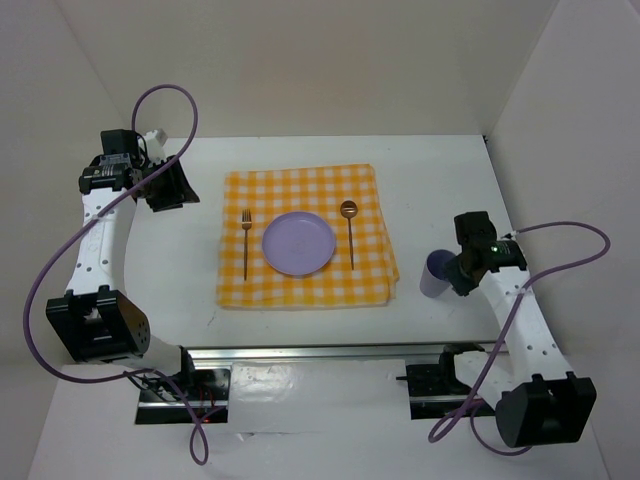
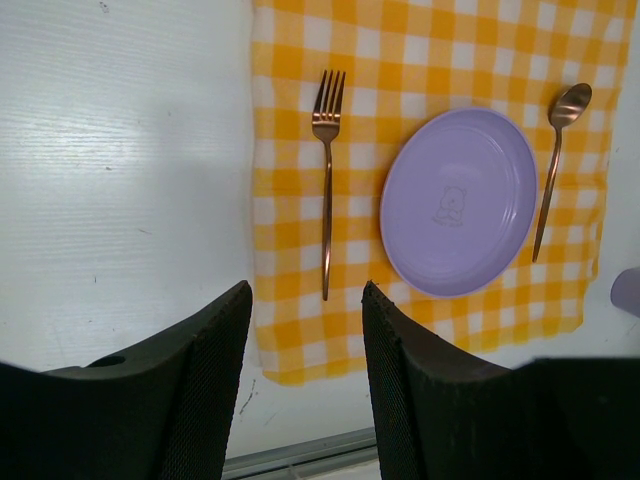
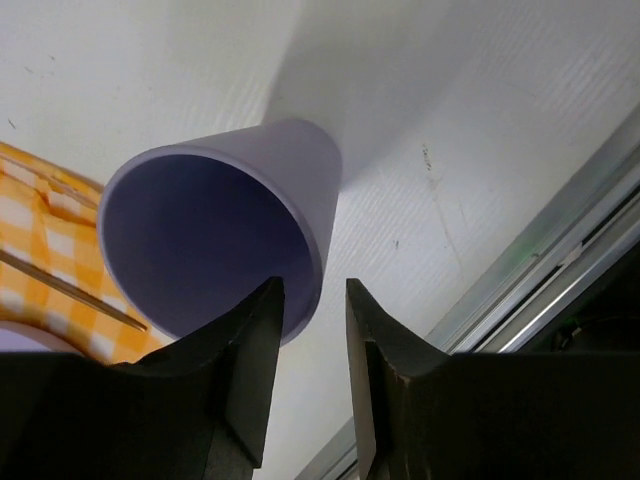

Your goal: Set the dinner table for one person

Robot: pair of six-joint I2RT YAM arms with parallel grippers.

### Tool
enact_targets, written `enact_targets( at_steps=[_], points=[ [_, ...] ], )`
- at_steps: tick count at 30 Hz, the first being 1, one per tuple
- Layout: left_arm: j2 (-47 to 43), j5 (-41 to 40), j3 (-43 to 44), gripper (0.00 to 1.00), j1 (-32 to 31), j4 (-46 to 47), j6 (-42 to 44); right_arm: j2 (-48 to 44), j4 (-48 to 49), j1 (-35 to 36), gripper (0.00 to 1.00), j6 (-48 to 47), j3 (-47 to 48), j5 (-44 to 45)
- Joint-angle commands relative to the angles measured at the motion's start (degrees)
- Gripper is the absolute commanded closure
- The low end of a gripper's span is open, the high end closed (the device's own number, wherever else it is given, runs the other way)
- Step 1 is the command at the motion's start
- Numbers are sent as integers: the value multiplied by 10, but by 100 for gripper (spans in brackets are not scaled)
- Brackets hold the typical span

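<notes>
The right gripper (image 3: 308,340) pinches the rim of the lilac cup (image 3: 215,225) beside the checked cloth (image 1: 305,240); its arm bends inward. The left gripper (image 2: 305,345) hangs spread above the dinner table (image 1: 190,260), arm raised at the far left.

Large flat plain white dinner table (image 1: 460,185), silver rail along its near edge

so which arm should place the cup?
Right. Its fingers straddle the rim of the purple cup just off the cloth; the left gripper is open and empty, across the table.
</notes>
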Motion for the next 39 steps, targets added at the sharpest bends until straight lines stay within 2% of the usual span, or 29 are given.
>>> enact_targets(
  at_steps=[1,3,4,7,10,14,16,21,22,25,27,28,34,36,39],
  points=[
    [-8,9,12,45,-1,3,12,10,45,-2,63,7,-9,7],
    [-8,9,12,45,-1,3,12,17,56,-2,73,1,-16,2],
    [-8,9,12,45,-1,3,12,17,56,-2,86,1,-16,2],
    [-8,4,12,45,-1,-3,12,17,69,-2,100,-22,-16,-4],
    [-8,4,12,45,-1,-3,12,23,100,-2,100,-72,23,-4],
    [-8,4,12,45,-1,-3,12,94,147,-2,100,-155,127,-4],
    [-8,-2,12,45,-1,-3,12,163,191,-2,100,-224,178,-44],
    [-8,-23,12,45,-1,-3,12,351,220,69,100,-329,417,-76],
    [-8,-29,12,45,-1,-3,18,422,203,82,100,-343,459,-70],
    [-15,-45,7,45,-1,-3,19,549,171,130,100,-369,624,-47],
    [-21,-59,2,45,-1,2,19,597,171,155,100,-385,718,-30],
    [-22,-60,2,45,-1,3,19,637,181,162,100,-385,738,-25],
    [-28,-65,-3,45,-1,3,24,744,202,180,100,-401,845,-35],
    [-28,-65,-3,45,-1,3,24,760,190,180,100,-401,871,-40],
    [-28,-70,-10,45,-1,3,24,760,180,185,100,-395,859,-40]
  ],
)
